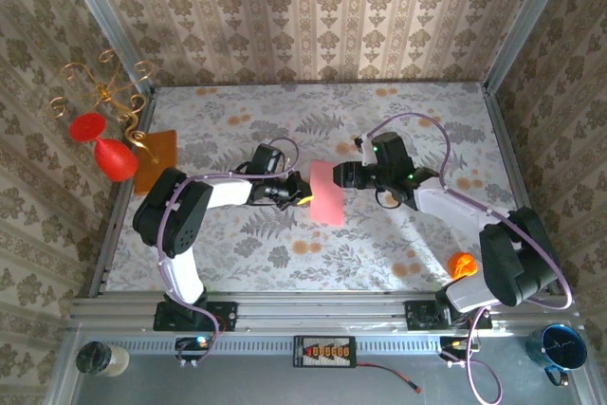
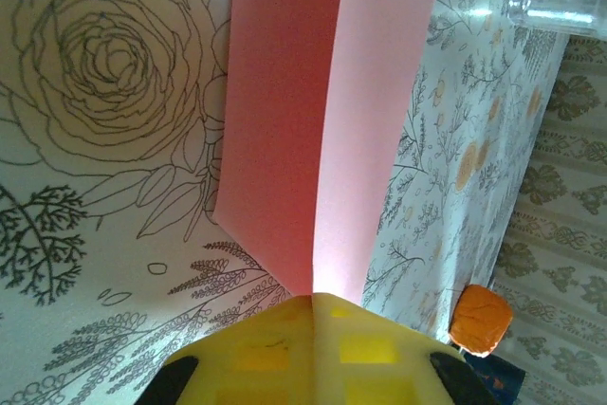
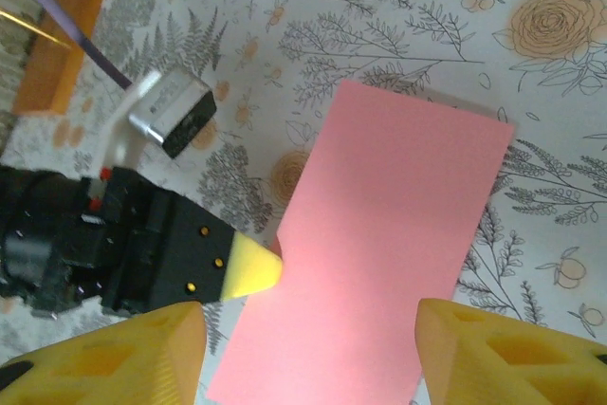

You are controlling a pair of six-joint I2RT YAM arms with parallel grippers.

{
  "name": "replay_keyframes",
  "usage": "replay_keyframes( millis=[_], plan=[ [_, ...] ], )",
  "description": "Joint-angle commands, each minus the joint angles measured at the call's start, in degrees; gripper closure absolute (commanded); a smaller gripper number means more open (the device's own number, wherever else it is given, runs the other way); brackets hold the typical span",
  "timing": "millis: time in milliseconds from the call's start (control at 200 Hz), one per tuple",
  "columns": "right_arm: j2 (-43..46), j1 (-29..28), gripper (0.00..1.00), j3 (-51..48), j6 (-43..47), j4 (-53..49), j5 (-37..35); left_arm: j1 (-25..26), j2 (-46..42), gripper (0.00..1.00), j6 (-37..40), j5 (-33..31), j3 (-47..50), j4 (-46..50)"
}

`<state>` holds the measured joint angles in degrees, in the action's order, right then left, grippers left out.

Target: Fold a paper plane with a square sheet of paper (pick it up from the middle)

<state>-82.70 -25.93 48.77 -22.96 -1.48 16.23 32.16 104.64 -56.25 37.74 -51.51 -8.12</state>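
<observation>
The square sheet of paper (image 1: pixel 328 193) is salmon pink and folded in half into a long rectangle, held just above the flowered table. My left gripper (image 1: pixel 302 193) is shut on its left edge at the fold. In the left wrist view the two layers of the sheet (image 2: pixel 313 120) run away from the closed yellow fingertips (image 2: pixel 285 348). My right gripper (image 1: pixel 344 175) is open at the sheet's right side. In the right wrist view its yellow fingers (image 3: pixel 142 353) stand wide apart on either side of the sheet (image 3: pixel 389 234). A paper plane is out of view.
A darker orange rectangular sheet (image 1: pixel 157 158) lies at the table's left edge beside a gold stand with red glasses (image 1: pixel 104 144). An orange lump (image 1: pixel 462 265) sits by the right arm's base. A blue cup (image 1: pixel 560 346) stands off the table at front right.
</observation>
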Motion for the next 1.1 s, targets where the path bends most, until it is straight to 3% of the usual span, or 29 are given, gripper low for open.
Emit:
replay_keyframes(
  millis=[0, 115, 280, 515, 775, 1095],
  plan=[
    [1.2, -3.1, 0.38, -2.4, 7.5, -0.8, -5.5, -0.2, -1.3, 0.96, -2.1, 0.0, 1.1, -1.5],
    [2.3, -6.6, 0.38, -5.6, 12.7, 3.4, -6.8, -0.6, -2.5, 0.96, -2.7, -0.5, 1.5, -0.7],
    [5.2, -10.9, 0.39, -12.1, 23.6, 13.2, -1.6, -1.3, -4.0, 0.97, -3.8, -2.4, 2.7, -0.7],
    [1.1, -15.3, 0.39, -12.3, 31.5, 13.7, -5.9, -1.3, -5.1, 0.97, -6.0, -2.5, 3.7, -1.8],
    [-6.2, -19.6, 0.40, -10.3, 36.4, 14.8, -12.5, -1.2, -5.9, 0.97, -6.9, -2.8, 3.7, -1.4],
    [-11.9, -20.1, 0.43, -9.9, 37.5, 22.2, -16.9, -0.9, -5.4, 0.97, -7.1, -2.6, 3.4, -1.4]
  ],
)
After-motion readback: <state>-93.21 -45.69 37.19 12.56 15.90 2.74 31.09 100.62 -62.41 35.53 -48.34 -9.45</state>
